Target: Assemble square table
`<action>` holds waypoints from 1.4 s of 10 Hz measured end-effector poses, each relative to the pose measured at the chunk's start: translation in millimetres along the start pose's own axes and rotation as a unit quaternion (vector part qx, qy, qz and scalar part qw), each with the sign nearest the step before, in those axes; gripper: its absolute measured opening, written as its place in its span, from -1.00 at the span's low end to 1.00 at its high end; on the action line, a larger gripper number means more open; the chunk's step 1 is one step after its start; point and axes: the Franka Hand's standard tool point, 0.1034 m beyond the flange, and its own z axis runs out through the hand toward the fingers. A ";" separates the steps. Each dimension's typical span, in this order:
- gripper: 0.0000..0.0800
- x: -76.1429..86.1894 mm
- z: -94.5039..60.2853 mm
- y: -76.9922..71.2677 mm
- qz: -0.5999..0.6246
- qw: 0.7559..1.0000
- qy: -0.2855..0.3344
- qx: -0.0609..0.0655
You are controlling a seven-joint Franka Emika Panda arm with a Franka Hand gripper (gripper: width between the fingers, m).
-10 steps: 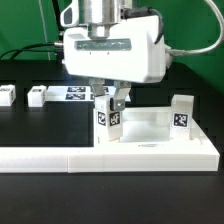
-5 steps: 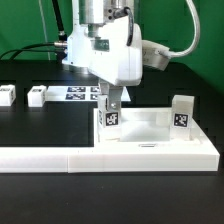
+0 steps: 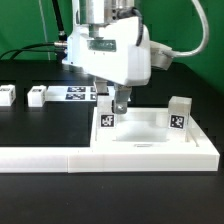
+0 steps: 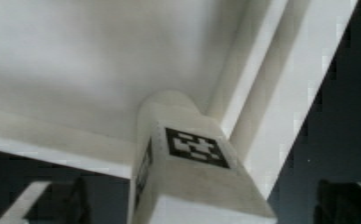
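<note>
Exterior view, left to right: a loose leg [image 3: 6, 95] and a second loose leg [image 3: 37, 95] lie on the counter [image 3: 40, 125], with the marker board [image 3: 78, 94] beside them. Tool [image 3: 113, 104] is open at the released leg [image 3: 106, 119], upright at the slab's [image 3: 140, 137] left corner. A standing leg [image 3: 178, 114] occupies the right corner. Slab sits against the barrier [image 3: 60, 157]. Wrist view shows the released leg by the rim. Judged step: seating leg two of four. Next: grip it again, turn it home without tilting, release, then fetch a loose one.
</note>
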 end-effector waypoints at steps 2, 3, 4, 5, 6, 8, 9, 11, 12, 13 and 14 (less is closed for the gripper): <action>0.62 1.2 -1.2 -0.5 -0.101 0.995 0.000 0.001; 0.62 2.0 -1.0 0.1 -0.153 0.988 0.000 0.001; 0.62 2.2 -0.9 0.3 -0.198 0.980 0.001 0.001; 0.62 1.8 -0.7 0.6 -0.252 0.968 0.000 0.000; 0.62 1.3 -0.3 1.0 -0.305 0.952 0.000 0.000; 0.62 2.2 -0.3 1.3 -0.387 0.922 0.000 -0.001; 0.62 4.5 -0.2 2.4 -0.438 0.899 0.000 -0.002; 0.62 4.4 0.3 3.0 -0.503 0.864 0.002 -0.005; 0.62 3.7 1.1 4.1 -0.529 0.848 0.005 -0.009; 0.62 4.6 1.7 5.3 -0.552 0.834 0.007 -0.011; 0.32 6.1 1.9 5.8 -0.557 0.830 0.008 -0.011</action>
